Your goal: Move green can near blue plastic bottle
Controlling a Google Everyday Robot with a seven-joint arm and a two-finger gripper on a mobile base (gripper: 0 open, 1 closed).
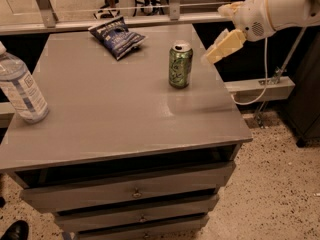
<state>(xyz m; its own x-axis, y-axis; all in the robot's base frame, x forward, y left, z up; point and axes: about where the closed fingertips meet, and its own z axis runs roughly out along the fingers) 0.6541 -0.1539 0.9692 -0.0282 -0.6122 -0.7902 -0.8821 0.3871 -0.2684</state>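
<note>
The green can (180, 65) stands upright on the right half of the grey table top (100, 114), silver top with pull tab showing. The blue plastic bottle (21, 89) stands upright at the table's left edge, clear with a white and pale blue label. My gripper (220, 48) hangs in the air above the table's right edge, to the right of the can and apart from it. Its cream fingers (226, 43) point down and left toward the can. It holds nothing that I can see.
A dark blue snack bag (116, 35) lies at the back of the table. The table has drawers (135, 191) in front. A rail runs behind the table. A white cable and a metal frame (260, 86) are at the right. A black shoe (14, 230) is at bottom left.
</note>
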